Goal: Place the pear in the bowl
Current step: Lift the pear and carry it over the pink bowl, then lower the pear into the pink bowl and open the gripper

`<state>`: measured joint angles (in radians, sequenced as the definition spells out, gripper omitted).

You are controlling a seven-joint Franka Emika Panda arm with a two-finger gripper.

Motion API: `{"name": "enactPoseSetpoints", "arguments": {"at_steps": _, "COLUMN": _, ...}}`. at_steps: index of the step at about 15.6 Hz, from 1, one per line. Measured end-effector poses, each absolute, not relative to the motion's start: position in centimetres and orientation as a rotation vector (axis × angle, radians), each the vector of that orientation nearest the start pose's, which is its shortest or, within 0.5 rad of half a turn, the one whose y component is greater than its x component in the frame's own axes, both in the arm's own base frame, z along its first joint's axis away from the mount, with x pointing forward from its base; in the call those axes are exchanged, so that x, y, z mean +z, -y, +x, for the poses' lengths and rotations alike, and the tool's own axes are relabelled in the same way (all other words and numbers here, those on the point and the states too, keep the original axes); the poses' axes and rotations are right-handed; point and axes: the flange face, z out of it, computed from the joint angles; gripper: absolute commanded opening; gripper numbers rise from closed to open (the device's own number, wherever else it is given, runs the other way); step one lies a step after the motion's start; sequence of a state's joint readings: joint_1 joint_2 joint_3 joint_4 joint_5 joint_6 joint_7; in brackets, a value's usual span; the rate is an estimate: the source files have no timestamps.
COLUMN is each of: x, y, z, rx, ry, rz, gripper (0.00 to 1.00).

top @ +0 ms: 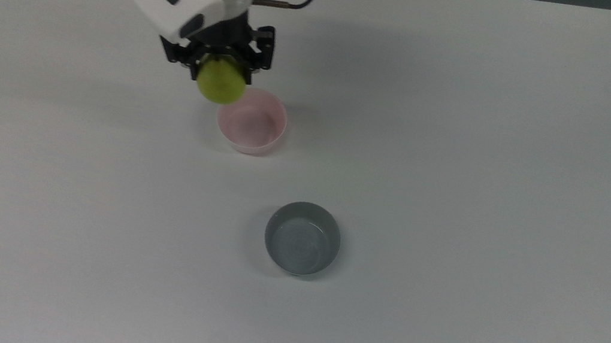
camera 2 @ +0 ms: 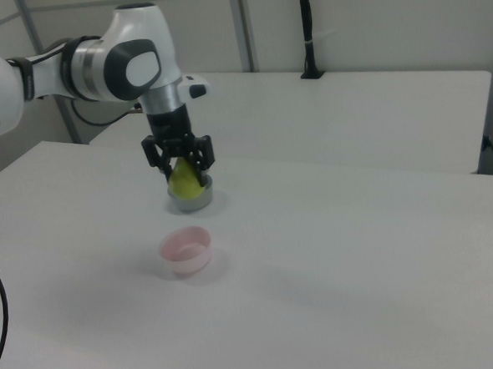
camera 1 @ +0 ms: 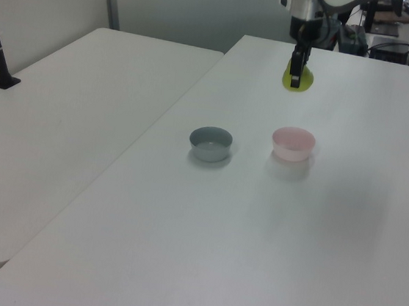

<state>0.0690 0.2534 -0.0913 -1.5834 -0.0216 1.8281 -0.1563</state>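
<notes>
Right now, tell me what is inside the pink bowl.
The pink bowl looks empty: its smooth pale inside shows in the top view. The pear, held above it, covers a bit of the rim.

The gripper (camera 1: 296,78) holds the pear (camera 1: 299,80) above the white table (camera 1: 269,234), beyond the pink bowl (camera 1: 293,143); grey bowl (camera 1: 210,143) beside it.
</notes>
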Motion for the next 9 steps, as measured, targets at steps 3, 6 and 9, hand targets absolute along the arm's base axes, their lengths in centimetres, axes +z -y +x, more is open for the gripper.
{"name": "enactPoseSetpoints", "arguments": {"at_steps": 3, "x": 47.5, "y": -2.3, "z": 63.3, "rx": 0.067, "ry": 0.244, "rz": -3.176, "gripper": 0.43}}
{"name": "enactPoseSetpoints", "arguments": {"at_steps": 6, "x": 45.3, "y": -2.7, "z": 62.5, "rx": 0.138, "ry": 0.264, "rz": -3.186, "gripper": 0.43}}
{"name": "enactPoseSetpoints", "arguments": {"at_steps": 9, "x": 42.9, "y": -2.5, "z": 62.2, "rx": 0.123, "ry": 0.267, "rz": -3.189, "gripper": 0.43}}
